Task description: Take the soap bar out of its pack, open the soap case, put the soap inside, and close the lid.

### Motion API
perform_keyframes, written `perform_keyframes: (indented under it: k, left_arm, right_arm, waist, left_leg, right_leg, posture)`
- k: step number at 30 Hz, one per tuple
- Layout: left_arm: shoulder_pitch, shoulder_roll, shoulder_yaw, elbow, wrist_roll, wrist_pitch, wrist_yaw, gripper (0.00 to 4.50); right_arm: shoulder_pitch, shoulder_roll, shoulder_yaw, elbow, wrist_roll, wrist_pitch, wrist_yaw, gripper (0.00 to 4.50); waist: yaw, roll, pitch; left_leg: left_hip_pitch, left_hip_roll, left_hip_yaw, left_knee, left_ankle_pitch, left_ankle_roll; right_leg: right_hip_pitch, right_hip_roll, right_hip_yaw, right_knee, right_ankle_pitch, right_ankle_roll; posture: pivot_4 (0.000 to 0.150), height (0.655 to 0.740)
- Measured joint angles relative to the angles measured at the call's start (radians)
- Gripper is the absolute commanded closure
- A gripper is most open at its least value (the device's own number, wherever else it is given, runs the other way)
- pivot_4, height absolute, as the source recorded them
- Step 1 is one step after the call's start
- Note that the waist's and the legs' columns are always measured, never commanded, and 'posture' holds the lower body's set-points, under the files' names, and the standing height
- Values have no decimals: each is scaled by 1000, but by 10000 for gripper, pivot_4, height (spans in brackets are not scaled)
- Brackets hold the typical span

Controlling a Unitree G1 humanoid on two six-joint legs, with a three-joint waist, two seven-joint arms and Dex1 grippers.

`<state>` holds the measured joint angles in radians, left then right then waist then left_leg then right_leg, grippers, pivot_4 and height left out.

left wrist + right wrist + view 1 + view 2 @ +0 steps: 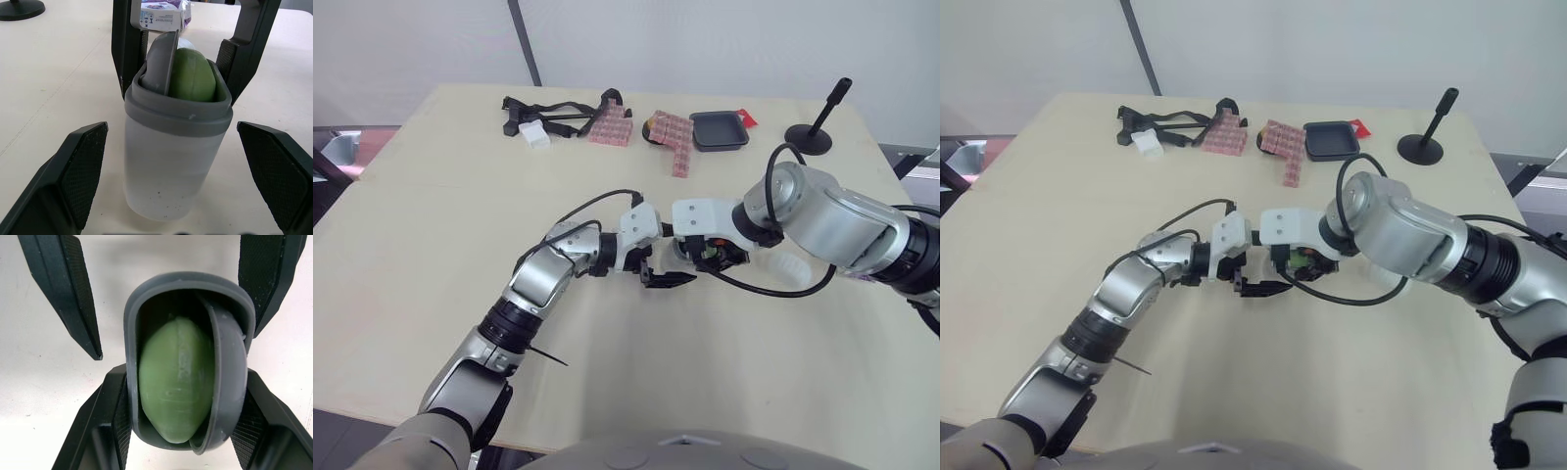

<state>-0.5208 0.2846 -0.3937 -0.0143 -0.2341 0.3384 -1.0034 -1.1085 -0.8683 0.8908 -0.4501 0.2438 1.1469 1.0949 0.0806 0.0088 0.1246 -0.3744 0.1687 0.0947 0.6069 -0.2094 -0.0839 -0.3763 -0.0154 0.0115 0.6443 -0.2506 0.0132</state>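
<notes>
Soap sits in the case my right jaws clamp, left jaws apart; next I should swing the lid shut.

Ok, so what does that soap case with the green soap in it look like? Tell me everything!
The soap case is a small tub with cloudy, see-through plastic walls and a grey rim. It stands upright on the table. The green soap bar sits inside, poking above the rim. The grey lid is tilted on edge in the opening beside the soap, not closed. The right hand grips its sides; the left hand is open around it, not touching.
</notes>
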Motion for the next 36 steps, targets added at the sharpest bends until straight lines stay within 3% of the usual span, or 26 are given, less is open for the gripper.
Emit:
perform_keyframes:
  k: [34, 36]
  left_arm:
    - [-15, -12, 1, 43, 31, -80, 6, 0]
    - [-15, -13, 1, 45, 32, -85, 6, 5559]
  right_arm:
    - [23, 3, -5, 9, -44, -35, 29, 24118]
    - [23, 3, -5, 9, -45, -35, 29, 24118]
  waist:
    - [0, 0, 0]
    - [0, 0, 0]
  left_leg:
    - [0, 0, 0, 1, 0, 0]
    - [0, 1, 0, 1, 0, 0]
  right_leg:
    - [0, 0, 1, 2, 0, 0]
    - [0, 0, 1, 2, 0, 0]
  posture:
    - [1500, 7400]
    - [1500, 7400]
